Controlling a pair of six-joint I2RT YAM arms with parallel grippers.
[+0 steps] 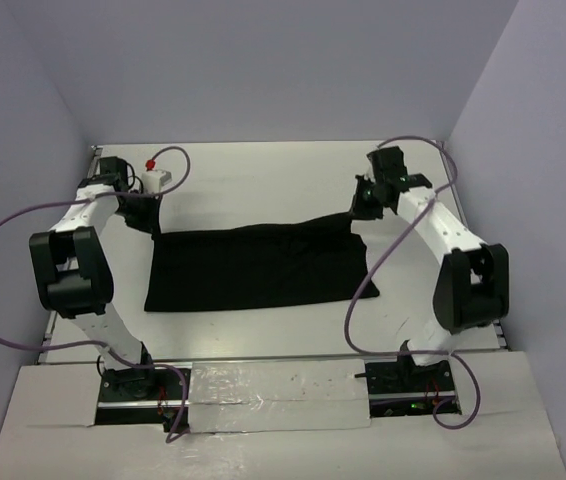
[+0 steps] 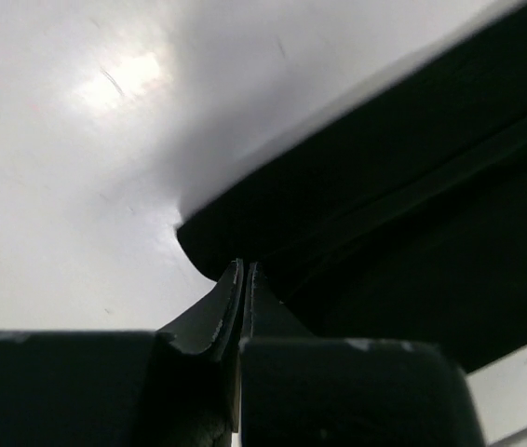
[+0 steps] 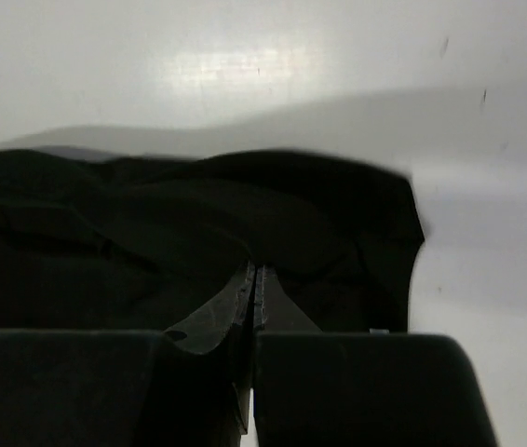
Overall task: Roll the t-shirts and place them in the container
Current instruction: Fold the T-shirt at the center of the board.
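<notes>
black t-shirt [image 1: 253,268] lay mid-frame on the white table [image 1: 263,175], flat, in a wide folded band. no rolled part was visible. left gripper [image 1: 147,218] sat at the shirt's upper-left corner, fingers pressed together with the fabric edge at their tips; judged clenched on the cloth. right gripper [image 1: 361,205] was clamped on the upper-right corner, which stood raised off the table. judgement: band prepared, rolling not yet begun, the whole roll left to do.
</notes>
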